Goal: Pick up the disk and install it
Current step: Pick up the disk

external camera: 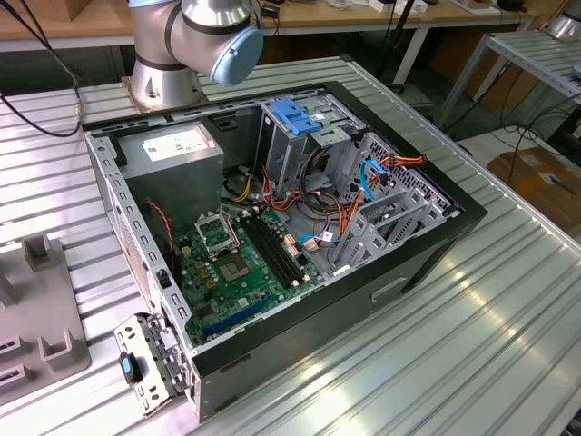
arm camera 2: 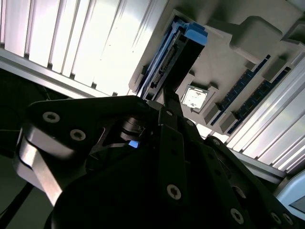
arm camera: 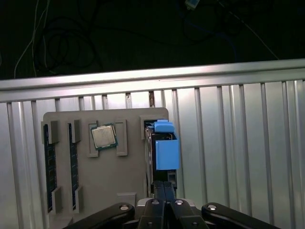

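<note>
- The disk (arm camera: pixel 162 145), a silver drive in a bright blue frame, stands on its thin edge in a slot of a grey tray (arm camera: pixel 119 176). In the second wrist view the disk (arm camera 2: pixel 174 57) leans out of the tray (arm camera 2: pixel 248 43) as a narrow dark slab with a blue cap.
- The slot sits at the tray's outer edge. One side of the disk faces bare ribbed metal table (arm camera: pixel 238 143), with open room along its whole length. The other side faces the tray's raised walls.
- Next in the tray, just beside the disk's slot, a square processor chip (arm camera: pixel 104 136) lies flat in a recess. Beyond it, two long memory sticks (arm camera: pixel 48 162) stand in narrow slots.
- The gripper (arm camera: pixel 165 183) lines up with the disk's near end. Its jaws are pressed together, with a thin seam between them. I cannot tell whether the tips touch the disk.
- In the second wrist view the gripper (arm camera 2: pixel 169 98) reaches up to the disk's lower corner.
- In the exterior view the arm's base and shoulder (external camera: pixel 213 27) stand on the table behind an open computer case (external camera: pixel 408 263).
- The tray (external camera: pixel 36 309) lies at the exterior view's left, apart from the case.
</note>
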`<state>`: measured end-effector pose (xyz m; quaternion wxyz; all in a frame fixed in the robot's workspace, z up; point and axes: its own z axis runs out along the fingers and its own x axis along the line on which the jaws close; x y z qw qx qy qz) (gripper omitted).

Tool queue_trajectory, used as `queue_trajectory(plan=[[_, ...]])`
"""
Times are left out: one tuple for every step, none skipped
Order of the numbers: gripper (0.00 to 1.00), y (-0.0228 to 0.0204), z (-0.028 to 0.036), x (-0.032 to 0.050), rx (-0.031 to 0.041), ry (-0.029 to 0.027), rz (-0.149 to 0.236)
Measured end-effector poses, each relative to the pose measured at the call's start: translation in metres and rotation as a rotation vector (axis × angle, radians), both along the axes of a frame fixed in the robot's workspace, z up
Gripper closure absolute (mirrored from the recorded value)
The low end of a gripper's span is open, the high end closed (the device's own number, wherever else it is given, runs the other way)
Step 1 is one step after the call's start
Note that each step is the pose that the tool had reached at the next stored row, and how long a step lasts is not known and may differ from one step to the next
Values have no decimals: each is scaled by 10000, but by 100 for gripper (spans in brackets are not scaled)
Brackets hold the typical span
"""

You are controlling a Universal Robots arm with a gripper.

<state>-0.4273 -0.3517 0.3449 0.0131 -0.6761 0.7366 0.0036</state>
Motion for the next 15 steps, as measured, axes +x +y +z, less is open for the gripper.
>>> queue_trajectory(plan=[[89, 2, 0, 0, 0, 0, 0], [89, 5, 0, 0, 0, -1, 0], [89, 5, 0, 0, 0, 0, 1], [89, 5, 0, 0, 0, 0, 1], [89, 5, 0, 0, 0, 0, 1], [89, 6, 0, 0, 0, 0, 0], [89, 6, 0, 0, 0, -1, 0], [89, 6, -1, 0, 0, -1, 0], [89, 6, 0, 0, 0, 0, 0], [89, 6, 0, 0, 0, -1, 0], [89, 6, 0, 0, 0, -1, 0], [89, 6, 0, 0, 0, 0, 0], [89, 6, 0, 0, 0, -1, 1], [76, 7, 0, 0, 0, -1, 0], [64, 7, 0, 0, 0, 0, 0]])
